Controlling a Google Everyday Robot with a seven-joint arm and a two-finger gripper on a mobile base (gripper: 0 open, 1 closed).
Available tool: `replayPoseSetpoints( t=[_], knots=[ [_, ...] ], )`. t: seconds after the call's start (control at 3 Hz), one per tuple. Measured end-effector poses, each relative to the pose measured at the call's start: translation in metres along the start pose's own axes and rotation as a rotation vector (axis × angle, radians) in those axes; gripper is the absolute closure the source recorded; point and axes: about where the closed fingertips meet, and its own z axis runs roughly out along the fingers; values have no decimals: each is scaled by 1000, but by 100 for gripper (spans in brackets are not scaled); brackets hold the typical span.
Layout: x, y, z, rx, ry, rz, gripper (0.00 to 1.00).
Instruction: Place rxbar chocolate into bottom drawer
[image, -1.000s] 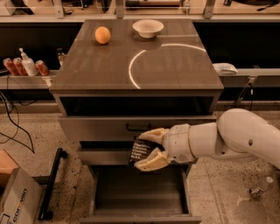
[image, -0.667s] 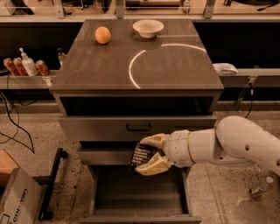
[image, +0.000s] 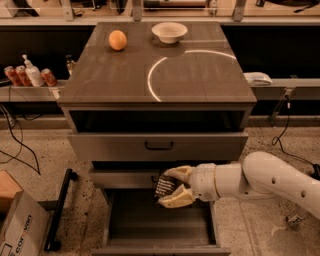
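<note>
My gripper (image: 171, 187) comes in from the right on a white arm and is shut on the rxbar chocolate (image: 163, 186), a small black-wrapped bar with pale lettering. It holds the bar upright above the rear of the bottom drawer (image: 150, 225). That drawer is pulled out wide, showing a plain grey floor with nothing seen lying in it. The bar sits in front of the middle drawer's face.
The top drawer (image: 159, 145) with a black handle is pulled out a little. On the cabinet top lie an orange fruit (image: 118, 40) and a white bowl (image: 169, 32). Cans and a bottle (image: 31, 74) stand on a left shelf. A cardboard box (image: 15, 225) sits lower left.
The gripper with the bar has moved down and slightly right, lower over the open bottom drawer. The grip on the bar is unchanged.
</note>
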Motion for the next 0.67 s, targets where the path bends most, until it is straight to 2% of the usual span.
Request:
replayPoseSetpoints(
  t=[0.67],
  knots=[
    [53,-1,13,6,-16,115,100]
  ],
)
